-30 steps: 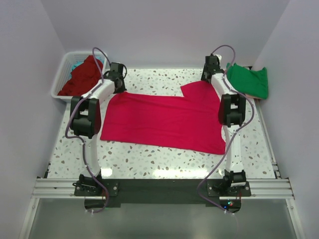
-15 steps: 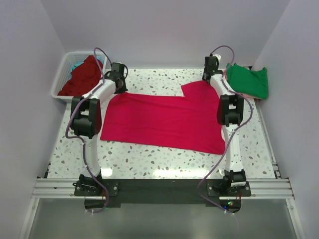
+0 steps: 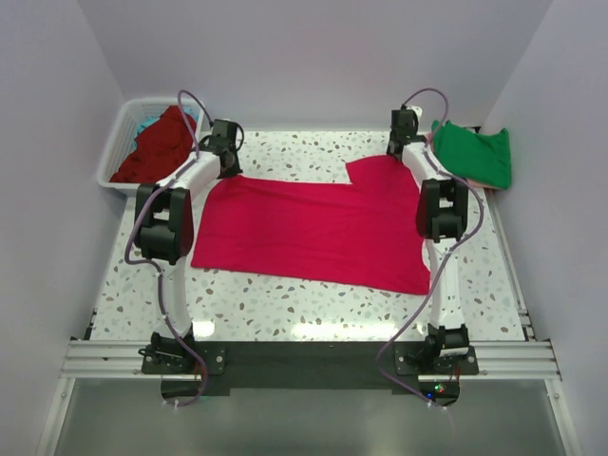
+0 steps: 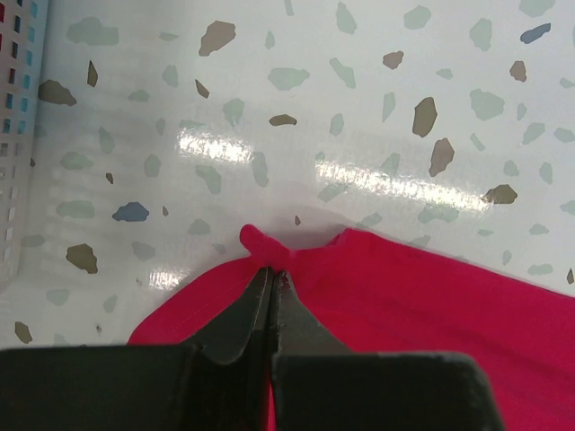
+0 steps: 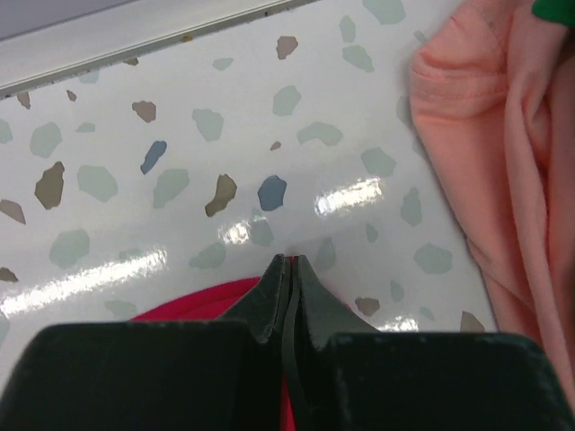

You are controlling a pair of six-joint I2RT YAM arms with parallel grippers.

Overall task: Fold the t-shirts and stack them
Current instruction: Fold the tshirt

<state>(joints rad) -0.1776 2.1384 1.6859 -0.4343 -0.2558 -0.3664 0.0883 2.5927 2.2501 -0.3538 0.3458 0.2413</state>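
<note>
A bright crimson-pink t-shirt [image 3: 313, 228] lies spread flat across the middle of the table. My left gripper [image 3: 231, 172] is at its far left corner, shut on a small pinch of that cloth [image 4: 266, 247]; the tips [image 4: 271, 271] meet tightly. My right gripper [image 3: 393, 154] is at the shirt's far right corner, shut, with a sliver of crimson cloth [image 5: 193, 301] showing between the closed jaws at the tips [image 5: 290, 260]. A folded green t-shirt [image 3: 475, 152] lies on a salmon-pink one [image 5: 512, 180] at the far right.
A white slatted basket [image 3: 116, 142] stands at the far left corner with a dark red shirt [image 3: 157, 142] and a bit of teal cloth [image 3: 144, 123] in it. The basket's wall [image 4: 13, 135] is just left of my left gripper. Walls enclose the table.
The right gripper has gone from open to shut at the shirt's far right corner. The left gripper has stayed shut on its corner. The shirt has not shifted.
</note>
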